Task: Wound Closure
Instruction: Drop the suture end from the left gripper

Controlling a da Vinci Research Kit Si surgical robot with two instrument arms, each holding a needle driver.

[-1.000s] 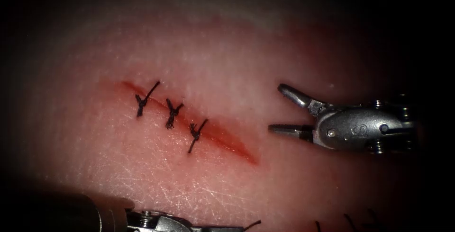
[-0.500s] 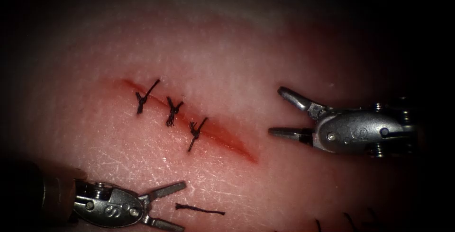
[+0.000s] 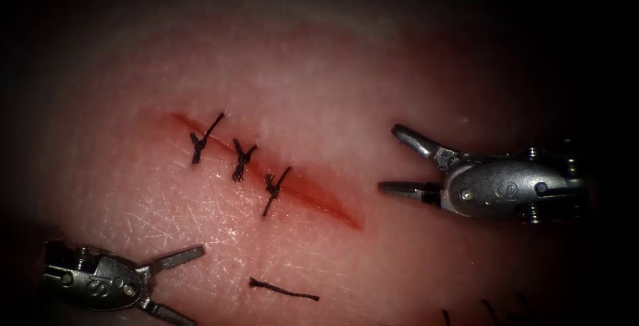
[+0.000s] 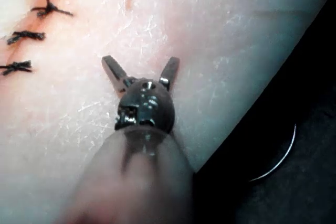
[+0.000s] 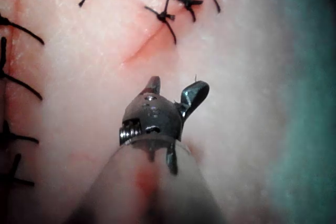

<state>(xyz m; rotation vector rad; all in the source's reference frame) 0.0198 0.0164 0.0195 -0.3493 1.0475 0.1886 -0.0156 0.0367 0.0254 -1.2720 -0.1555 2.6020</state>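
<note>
Since the earlier frames my left tool [image 3: 176, 285] has slid back to the left along the near edge of the tissue [image 3: 333, 86], away from the cut end of thread [image 3: 284, 290] that lies loose on the surface, well apart from its tips. Its two jaws stand spread in a wide V and hold nothing (the left wrist view shows the same fork [image 4: 140, 66], bare between the tips). My right tool [image 3: 393, 160] has barely shifted; it sits on the right of the cut [image 3: 293, 183], jaws also wide apart, one raised toward the far side and one level, and it grips nothing either [image 5: 176, 90].

I count three knotted stitches [image 3: 243, 160] across the cut, spaced along its left and middle stretch, with the right end of the cut showing red and unstitched. One loose thread piece lies on the near side of the cut. A few more dark thread ends [image 3: 492, 311] poke up at the near right edge, and the right wrist view shows a separate row of stitches [image 5: 16, 93] off to one side of the tissue.

The needle [image 4: 278, 158] is not in the tissue: in the left wrist view I see one thin curved arc lying on the dark surface beside the tissue, held by neither tool.
</note>
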